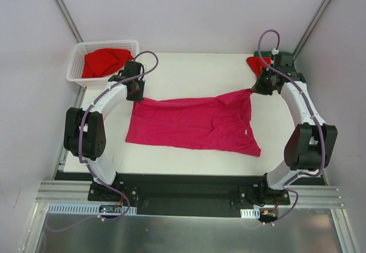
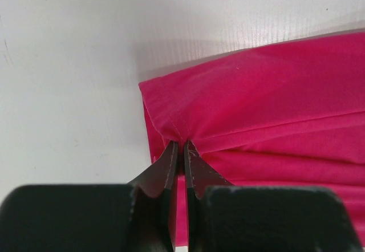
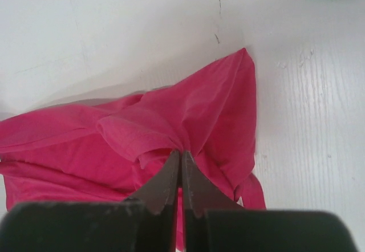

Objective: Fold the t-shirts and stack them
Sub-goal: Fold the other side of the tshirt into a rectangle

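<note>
We have the bright magenta-pink soft cloth t-shirt lying spread across the middle of the white tabletop, its long axis running from nine to three o'clock in the overhead view. The left gripper has its black fingers pressed together on the shirt's far edge at about ten o'clock, nipping a small pleat of hem just inside the corner. The right gripper is likewise pinched onto a bunched ridge of cloth at about two o'clock. (Both wrist views show cloth running right into the closed tips, so we judge both holds real.)

The step in hand, as we read it, is the fold: carrying the far edge toward six o'clock onto the near edge. To do it well, we should raise both corners together and only enough to clear the cloth beneath. The span between the hands wants to be gently taut, and both should travel at an equal pace so the crease falls straight. The right hold is on gathered cloth, so that side may land wrinkled.

A crumpled red t-shirt lies in the white plastic lattice basket at eleven o'clock. A small red cloth heap sits at one o'clock, just beyond the right gripper, so we should avoid dragging it.
</note>
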Tool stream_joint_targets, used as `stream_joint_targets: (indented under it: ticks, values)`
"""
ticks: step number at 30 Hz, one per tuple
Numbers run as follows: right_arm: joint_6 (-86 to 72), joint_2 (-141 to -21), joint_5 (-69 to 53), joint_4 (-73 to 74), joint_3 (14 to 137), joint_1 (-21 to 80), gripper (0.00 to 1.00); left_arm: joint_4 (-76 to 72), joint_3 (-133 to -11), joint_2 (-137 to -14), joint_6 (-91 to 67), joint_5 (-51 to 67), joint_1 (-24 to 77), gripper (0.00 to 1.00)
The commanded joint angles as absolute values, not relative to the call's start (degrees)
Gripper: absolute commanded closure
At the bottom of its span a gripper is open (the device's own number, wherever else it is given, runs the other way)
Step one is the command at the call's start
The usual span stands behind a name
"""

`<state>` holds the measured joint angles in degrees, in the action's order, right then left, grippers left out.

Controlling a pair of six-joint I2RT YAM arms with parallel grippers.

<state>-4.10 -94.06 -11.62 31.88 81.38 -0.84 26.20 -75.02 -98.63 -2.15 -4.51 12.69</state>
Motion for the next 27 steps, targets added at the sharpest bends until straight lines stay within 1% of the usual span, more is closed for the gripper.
stream_joint_targets:
  ticks: [1,9,16,19,27]
  values:
    - [-5.4,-85.8,-10.6,33.5,77.6,-0.8,0.99,27.2,-74.4,-96.1,-2.4,-3.3,12.3,1.00]
    - [-3.3,-72.9,-8.9,38.0,71.2,-0.8,0.99,27.3,-74.3,-95.3,-2.3,-1.6,11.6,1.00]
    - [-3.3,-64.3,-11.1,42.0,66.5,-0.8,0.99,27.9,-72.7,-91.9,-2.3,-1.4,11.5,1.00]
    - [-3.3,-61.6,-11.0,43.4,65.0,-0.8,0.99,28.5,-71.6,-89.8,-2.5,-1.5,11.2,1.00]
    - [-3.3,-59.0,-11.5,46.0,62.8,-0.8,0.99,30.9,-67.8,-84.2,-3.5,-2.1,10.5,1.00]
